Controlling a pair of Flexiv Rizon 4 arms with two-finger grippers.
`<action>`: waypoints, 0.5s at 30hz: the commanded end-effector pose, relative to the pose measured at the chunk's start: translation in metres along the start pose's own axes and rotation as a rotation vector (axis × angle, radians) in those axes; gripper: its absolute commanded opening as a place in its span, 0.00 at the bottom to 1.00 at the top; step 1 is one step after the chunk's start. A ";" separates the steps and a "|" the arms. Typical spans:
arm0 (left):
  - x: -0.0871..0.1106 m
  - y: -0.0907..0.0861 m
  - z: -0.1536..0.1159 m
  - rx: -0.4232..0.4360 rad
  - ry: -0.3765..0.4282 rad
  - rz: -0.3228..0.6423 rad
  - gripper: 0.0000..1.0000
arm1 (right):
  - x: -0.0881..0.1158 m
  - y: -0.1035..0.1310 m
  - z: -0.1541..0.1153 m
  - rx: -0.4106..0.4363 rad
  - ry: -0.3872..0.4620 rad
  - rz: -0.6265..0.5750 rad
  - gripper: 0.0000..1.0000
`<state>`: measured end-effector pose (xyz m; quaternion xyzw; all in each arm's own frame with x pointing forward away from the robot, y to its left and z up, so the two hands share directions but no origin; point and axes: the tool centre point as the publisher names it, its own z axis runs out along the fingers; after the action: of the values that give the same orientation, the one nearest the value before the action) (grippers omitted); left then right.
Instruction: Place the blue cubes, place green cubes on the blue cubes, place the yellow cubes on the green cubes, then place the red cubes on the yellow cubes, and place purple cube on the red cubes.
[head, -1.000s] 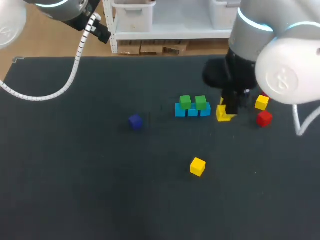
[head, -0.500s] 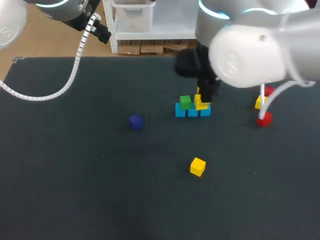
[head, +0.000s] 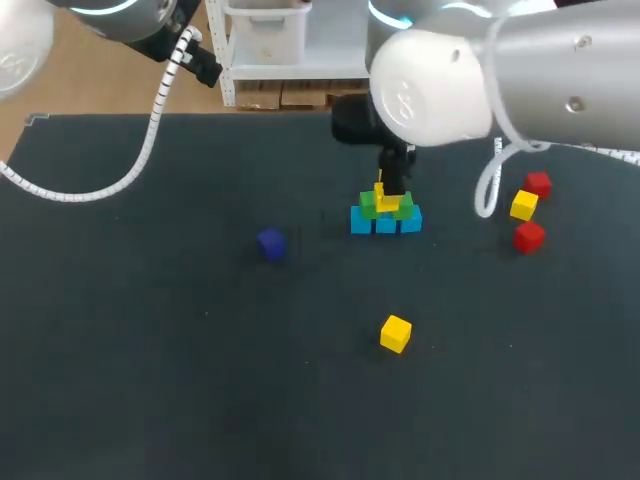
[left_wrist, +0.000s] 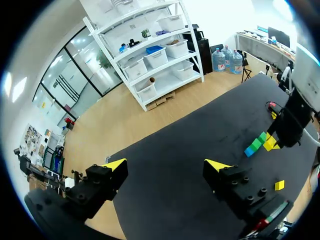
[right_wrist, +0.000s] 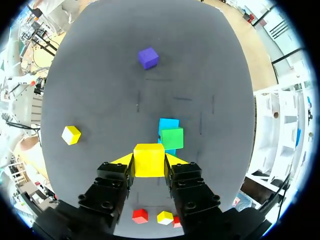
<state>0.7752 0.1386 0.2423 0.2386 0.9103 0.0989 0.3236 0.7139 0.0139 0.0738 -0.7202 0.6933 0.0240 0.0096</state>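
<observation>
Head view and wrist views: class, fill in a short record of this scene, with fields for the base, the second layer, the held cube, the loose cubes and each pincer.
Base: three blue cubes in a row
Second layer: two green cubes on the blue ones
Held: yellow cube, over the green cubes; contact cannot be told
Right pincer: shut on the yellow cube
Left pincer: open, empty, far from the cubes
Loose: purple cube, two yellow cubes, two red cubes

Plain black table surface (head: 150, 400)
</observation>
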 end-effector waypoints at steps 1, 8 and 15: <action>0.000 0.000 0.000 0.001 -0.001 0.001 1.00 | 0.001 -0.010 0.004 -0.051 -0.007 0.019 0.00; 0.000 0.000 0.000 0.001 -0.001 0.001 1.00 | 0.006 -0.016 0.010 -0.059 -0.006 0.034 0.00; 0.000 0.000 0.000 0.001 -0.001 0.001 1.00 | 0.010 -0.020 0.012 -0.054 -0.023 0.038 0.00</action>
<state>0.7752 0.1386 0.2423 0.2386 0.9103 0.0989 0.3236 0.7314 0.0071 0.0619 -0.7063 0.7063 0.0470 -0.0024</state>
